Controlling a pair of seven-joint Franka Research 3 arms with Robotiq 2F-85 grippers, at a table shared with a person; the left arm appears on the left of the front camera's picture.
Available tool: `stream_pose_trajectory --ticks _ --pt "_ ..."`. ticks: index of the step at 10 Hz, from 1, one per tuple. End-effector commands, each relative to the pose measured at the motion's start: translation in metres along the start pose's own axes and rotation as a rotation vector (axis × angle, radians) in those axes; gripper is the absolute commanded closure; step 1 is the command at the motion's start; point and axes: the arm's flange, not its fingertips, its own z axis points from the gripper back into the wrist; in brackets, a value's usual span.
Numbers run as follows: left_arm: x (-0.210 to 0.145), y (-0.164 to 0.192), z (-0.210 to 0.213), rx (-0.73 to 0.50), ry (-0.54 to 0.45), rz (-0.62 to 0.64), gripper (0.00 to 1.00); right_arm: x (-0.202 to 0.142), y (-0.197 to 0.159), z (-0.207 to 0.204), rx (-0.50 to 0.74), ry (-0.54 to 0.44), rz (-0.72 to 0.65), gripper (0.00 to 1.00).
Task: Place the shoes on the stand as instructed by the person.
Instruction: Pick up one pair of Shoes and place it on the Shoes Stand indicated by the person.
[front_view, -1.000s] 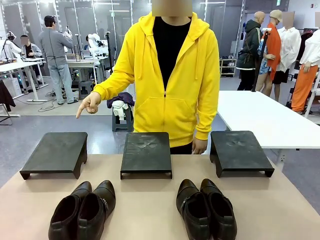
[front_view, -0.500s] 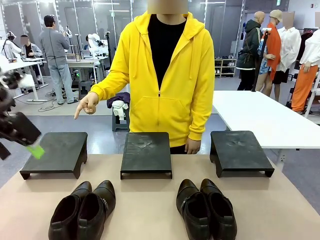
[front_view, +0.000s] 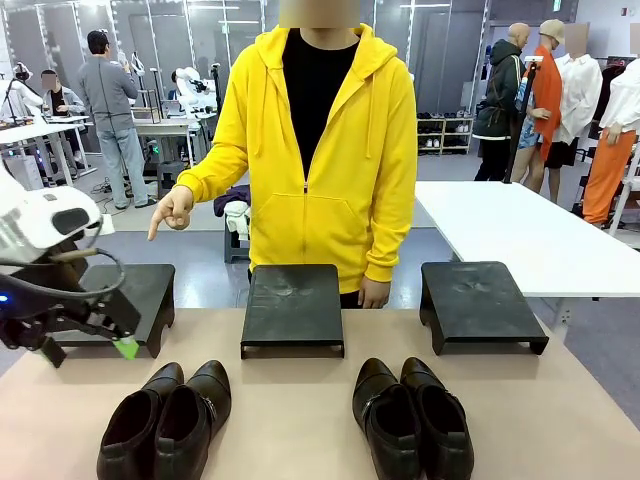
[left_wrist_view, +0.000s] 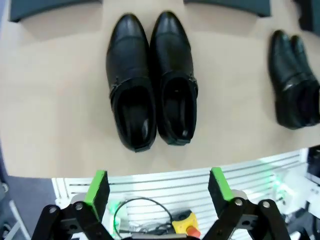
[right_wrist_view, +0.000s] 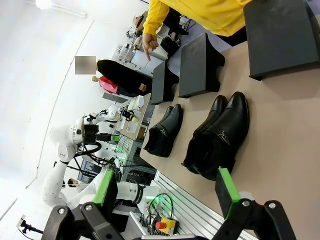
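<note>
Left fingers: spread wide, empty, near the brown pair.
Right fingers: wide apart, holding nothing.
Black pair: beside the brown, both on the surface.
Person's hand: pointing down toward left stand.

3 black stands; 2 pairs of shoes, 4 shoes total; 1 person; 1 desk.

The left arm reaches in low at the near left, wrist bent so that the left gripper points downward. Its jaws stand fully apart, green pads bare, gripping nothing. The right gripper also has its jaws fully apart and holds nothing.
</note>
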Motion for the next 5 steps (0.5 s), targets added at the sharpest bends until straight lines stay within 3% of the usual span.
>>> stream_pose_trajectory --ticks 1,5 --pt "-0.012 -0.001 -0.040 0.034 -0.026 0.014 0.00 0.000 0.001 0.001 0.011 -0.005 0.010 0.00" --pt "-0.026 -0.001 -0.094 0.060 0.016 0.108 0.00 0.000 0.001 0.001 0.011 -0.005 0.010 0.00"
